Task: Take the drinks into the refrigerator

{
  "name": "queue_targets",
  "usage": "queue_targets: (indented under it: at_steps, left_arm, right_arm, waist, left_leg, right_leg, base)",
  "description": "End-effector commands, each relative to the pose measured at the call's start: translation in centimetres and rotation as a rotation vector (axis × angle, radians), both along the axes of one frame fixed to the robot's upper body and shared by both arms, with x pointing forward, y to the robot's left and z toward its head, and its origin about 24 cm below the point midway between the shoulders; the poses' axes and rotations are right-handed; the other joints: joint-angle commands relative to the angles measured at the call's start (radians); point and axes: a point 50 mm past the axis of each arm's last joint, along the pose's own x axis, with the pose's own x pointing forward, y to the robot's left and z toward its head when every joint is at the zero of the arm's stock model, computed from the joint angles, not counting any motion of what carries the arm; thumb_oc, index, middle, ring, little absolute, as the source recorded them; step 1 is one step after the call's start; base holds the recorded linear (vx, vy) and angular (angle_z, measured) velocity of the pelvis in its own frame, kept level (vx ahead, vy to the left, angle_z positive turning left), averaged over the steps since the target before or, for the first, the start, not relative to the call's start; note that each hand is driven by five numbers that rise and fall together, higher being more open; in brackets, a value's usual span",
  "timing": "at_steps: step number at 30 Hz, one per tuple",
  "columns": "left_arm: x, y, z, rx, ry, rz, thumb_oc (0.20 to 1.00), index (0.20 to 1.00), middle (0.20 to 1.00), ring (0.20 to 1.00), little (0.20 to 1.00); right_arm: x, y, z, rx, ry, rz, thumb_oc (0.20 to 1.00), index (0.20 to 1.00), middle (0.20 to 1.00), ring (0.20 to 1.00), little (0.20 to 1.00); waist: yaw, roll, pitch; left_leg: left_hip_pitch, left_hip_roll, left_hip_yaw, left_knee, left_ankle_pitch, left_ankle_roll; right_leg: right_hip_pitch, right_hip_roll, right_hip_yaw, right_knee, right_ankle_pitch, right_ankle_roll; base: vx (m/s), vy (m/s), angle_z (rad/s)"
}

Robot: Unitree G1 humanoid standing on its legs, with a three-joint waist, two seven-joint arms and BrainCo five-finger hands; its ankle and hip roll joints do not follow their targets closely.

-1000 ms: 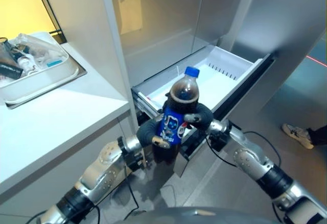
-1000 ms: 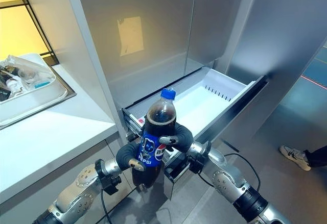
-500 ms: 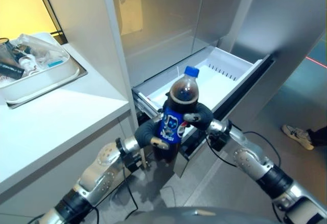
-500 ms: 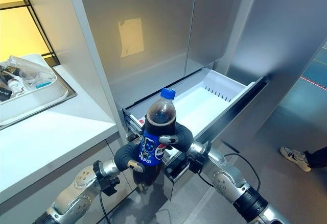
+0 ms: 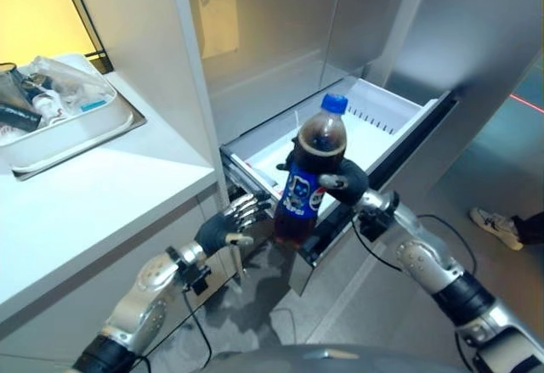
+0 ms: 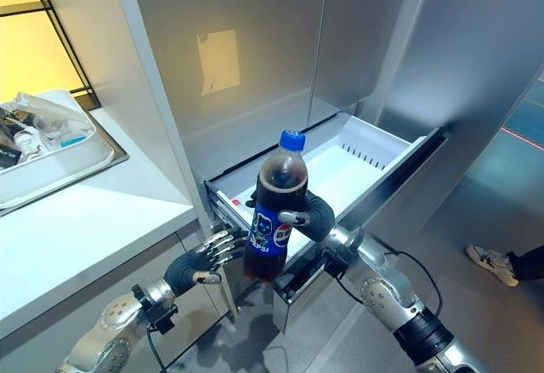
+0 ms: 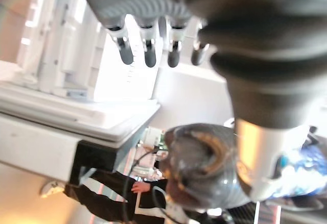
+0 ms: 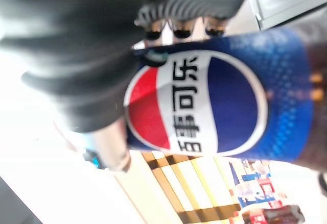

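Observation:
A dark cola bottle (image 5: 308, 179) with a blue cap and blue label stands upright in the air over the front edge of the open white refrigerator drawer (image 5: 374, 127). My right hand (image 5: 344, 184) is shut on its middle; the label (image 8: 214, 106) shows close in the right wrist view. To the bottle's left, my left hand (image 5: 228, 225) hangs apart from it, fingers (image 7: 148, 53) spread straight and holding nothing. The bottle's base (image 7: 199, 165) shows past them in the left wrist view.
A white counter (image 5: 93, 194) lies at the left, carrying a white plastic bin of wrapped items. The grey refrigerator doors (image 5: 272, 25) rise behind the drawer. A person's shoe (image 5: 497, 224) rests on the floor at the far right.
My left hand has let go of the bottle, opened and drawn back to the left. My right hand still holds the bottle and has barely moved it.

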Motion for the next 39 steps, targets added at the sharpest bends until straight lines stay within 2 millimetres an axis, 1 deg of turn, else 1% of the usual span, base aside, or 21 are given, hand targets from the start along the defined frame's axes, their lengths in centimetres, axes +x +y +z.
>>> queue_targets:
  at_steps: [1, 12, 15, 20, 24, 25, 26, 28, 30, 31, 33, 34, 36, 37, 38, 39]
  left_arm:
    - [1.2, 1.2, 1.2, 0.062, -0.098, 0.012, 1.000, 1.000, 1.000, 1.000, 1.000]
    - [0.7, 2.5, 0.3, 0.096, -0.072, 0.077, 1.000, 1.000, 1.000, 1.000, 1.000]
    - [0.5, 2.8, 0.3, 0.081, -0.067, 0.094, 1.000, 1.000, 1.000, 1.000, 1.000]
    - [0.3, 2.9, 0.5, 0.039, -0.068, 0.127, 1.000, 1.000, 1.000, 1.000, 1.000]
    - [0.1, 3.0, 0.3, -0.001, -0.051, 0.158, 1.000, 1.000, 1.000, 1.000, 1.000]
    - [0.0, 3.1, 0.4, -0.014, -0.048, 0.160, 1.000, 1.000, 1.000, 1.000, 1.000]
    - [0.0, 3.1, 0.5, -0.014, -0.048, 0.160, 1.000, 1.000, 1.000, 1.000, 1.000]
    - [-0.1, 3.1, 0.5, -0.027, -0.042, 0.154, 1.000, 1.000, 1.000, 1.000, 1.000]
    - [-0.2, 3.1, 0.7, -0.029, -0.044, 0.138, 1.000, 1.000, 1.000, 1.000, 1.000]
    - [-0.2, 3.1, 0.7, -0.030, -0.045, 0.138, 1.000, 1.000, 1.000, 1.000, 1.000]
    - [-0.1, 3.2, 1.2, 0.008, -0.065, 0.101, 1.000, 1.000, 1.000, 1.000, 1.000]
    - [-0.1, 3.2, 1.2, 0.008, -0.066, 0.101, 1.000, 1.000, 1.000, 1.000, 1.000]
    - [-0.1, 3.2, 1.4, 0.009, -0.071, 0.094, 1.000, 1.000, 1.000, 1.000, 1.000]
    - [0.0, 3.2, 1.8, 0.018, -0.084, 0.075, 1.000, 1.000, 1.000, 1.000, 1.000]
    - [0.0, 3.2, 1.8, 0.018, -0.085, 0.075, 1.000, 1.000, 1.000, 1.000, 1.000]
    - [0.0, 3.2, 2.1, 0.025, -0.097, 0.063, 1.000, 1.000, 1.000, 1.000, 1.000]
  right_arm:
    - [0.3, -1.1, 6.1, 0.239, -0.245, -0.044, 0.200, 0.200, 0.200, 0.200, 0.200]
    - [0.4, -1.7, 6.3, 0.223, -0.264, -0.069, 0.200, 0.200, 0.200, 0.200, 0.200]
    - [0.8, -2.3, 6.3, 0.213, -0.267, -0.108, 0.200, 0.200, 0.200, 0.200, 0.200]
    - [2.1, -3.6, 6.3, 0.208, -0.261, -0.212, 0.200, 0.200, 0.200, 0.200, 0.200]
    - [3.8, -5.1, 5.9, 0.230, -0.220, -0.343, 0.200, 0.200, 0.200, 0.200, 0.200]
    - [4.6, -5.5, 5.9, 0.205, -0.212, -0.387, 0.200, 0.200, 0.200, 0.200, 0.200]
    - [4.6, -5.5, 5.9, 0.205, -0.212, -0.387, 0.200, 0.200, 0.200, 0.200, 0.200]
    - [5.5, -6.1, 6.1, 0.185, -0.206, -0.432, 0.200, 0.200, 0.200, 0.200, 0.200]
    - [6.1, -6.9, 6.8, 0.146, -0.229, -0.474, 0.200, 0.200, 0.200, 0.200, 0.200]
    - [6.1, -6.9, 6.8, 0.147, -0.229, -0.474, 0.200, 0.200, 0.200, 0.200, 0.200]
    - [7.0, -8.2, 8.0, 0.092, -0.256, -0.533, 0.200, 0.200, 0.200, 0.200, 0.200]
    - [7.0, -8.2, 8.0, 0.092, -0.256, -0.533, 0.200, 0.200, 0.200, 0.200, 0.200]
    - [7.3, -9.1, 9.1, 0.011, -0.299, -0.562, 0.200, 0.200, 0.200, 0.200, 0.200]
    - [7.8, -10.1, 9.6, -0.033, -0.304, -0.604, 0.200, 0.200, 0.200, 0.200, 0.200]
    - [7.8, -10.1, 9.6, -0.033, -0.305, -0.604, 0.200, 0.200, 0.200, 0.200, 0.200]
    - [7.9, -10.5, 10.2, -0.092, -0.330, -0.617, 0.200, 0.200, 0.200, 0.200, 0.200]
  waist:
    - [0.010, -0.034, -0.012]
    - [0.015, -0.037, -0.009]
    - [0.019, -0.040, -0.007]
    - [0.026, -0.043, -0.006]
    - [0.034, -0.046, -0.004]
    - [0.039, -0.047, -0.002]
    - [0.038, -0.047, -0.001]
    - [0.045, -0.049, 0.002]
    - [0.051, -0.052, 0.009]
    - [0.050, -0.052, 0.009]
    - [0.060, -0.061, 0.021]
    - [0.060, -0.061, 0.022]
    - [0.063, -0.066, 0.034]
    - [0.068, -0.071, 0.044]
    - [0.067, -0.071, 0.044]
    - [0.071, -0.076, 0.050]
  left_leg:
    - [-0.038, -0.048, -0.093, 0.042, -0.065, 0.064]
    - [-0.045, -0.046, -0.097, 0.044, -0.064, 0.063]
    - [-0.047, -0.044, -0.100, 0.045, -0.064, 0.063]
    - [-0.047, -0.044, -0.105, 0.041, -0.062, 0.063]
    - [-0.048, -0.045, -0.108, 0.041, -0.060, 0.063]
    - [-0.051, -0.046, -0.111, 0.042, -0.060, 0.063]
    - [-0.051, -0.046, -0.111, 0.042, -0.060, 0.063]
    - [-0.056, -0.047, -0.115, 0.041, -0.056, 0.063]
    - [-0.062, -0.050, -0.119, 0.044, -0.054, 0.062]
    - [-0.063, -0.050, -0.119, 0.044, -0.054, 0.062]
    - [-0.076, -0.053, -0.130, 0.044, -0.049, 0.061]
    - [-0.077, -0.053, -0.130, 0.044, -0.049, 0.061]
    - [-0.087, -0.054, -0.134, 0.047, -0.046, 0.061]
    - [-0.100, -0.057, -0.138, 0.050, -0.042, 0.060]
    - [-0.102, -0.057, -0.139, 0.051, -0.042, 0.060]
    - [-0.110, -0.056, -0.142, 0.054, -0.040, 0.060]
  right_leg:
    - [0.047, 0.006, -0.086, 0.082, -0.099, 0.019]
    - [0.040, 0.007, -0.092, 0.088, -0.104, 0.018]
    - [0.040, 0.008, -0.094, 0.090, -0.107, 0.016]
    - [0.041, 0.009, -0.100, 0.089, -0.107, 0.015]
    - [0.042, 0.008, -0.104, 0.087, -0.105, 0.015]
    - [0.040, 0.008, -0.105, 0.087, -0.104, 0.015]
    - [0.040, 0.008, -0.105, 0.088, -0.104, 0.015]
    - [0.038, 0.008, -0.109, 0.088, -0.103, 0.015]
    - [0.034, 0.008, -0.112, 0.090, -0.102, 0.015]
    - [0.034, 0.007, -0.112, 0.090, -0.102, 0.015]
    - [0.023, 0.008, -0.124, 0.094, -0.103, 0.016]
    - [0.023, 0.008, -0.124, 0.094, -0.103, 0.016]
    - [0.014, 0.008, -0.130, 0.101, -0.102, 0.017]
    - [0.002, 0.007, -0.135, 0.107, -0.101, 0.018]
    - [0.000, 0.007, -0.136, 0.107, -0.102, 0.018]
    - [-0.005, 0.007, -0.139, 0.110, -0.102, 0.019]
  base:
    - [0.00, 0.000, 0.00]
    - [0.00, 0.000, 0.01]
    - [0.00, 0.000, 0.00]
    - [0.01, 0.001, 0.03]
    - [0.00, 0.003, 0.04]
    - [0.00, 0.000, 0.00]
    - [0.00, 0.000, 0.00]
    - [0.00, 0.000, 0.00]
    - [-0.01, 0.002, 0.06]
    - [-0.02, -0.001, 0.10]
    - [-0.02, 0.004, 0.10]
    - [-0.01, 0.008, 0.13]
    - [-0.04, 0.003, 0.11]
    - [-0.05, 0.002, 0.05]
    - [-0.05, 0.001, 0.06]
    - [-0.03, -0.002, 0.10]
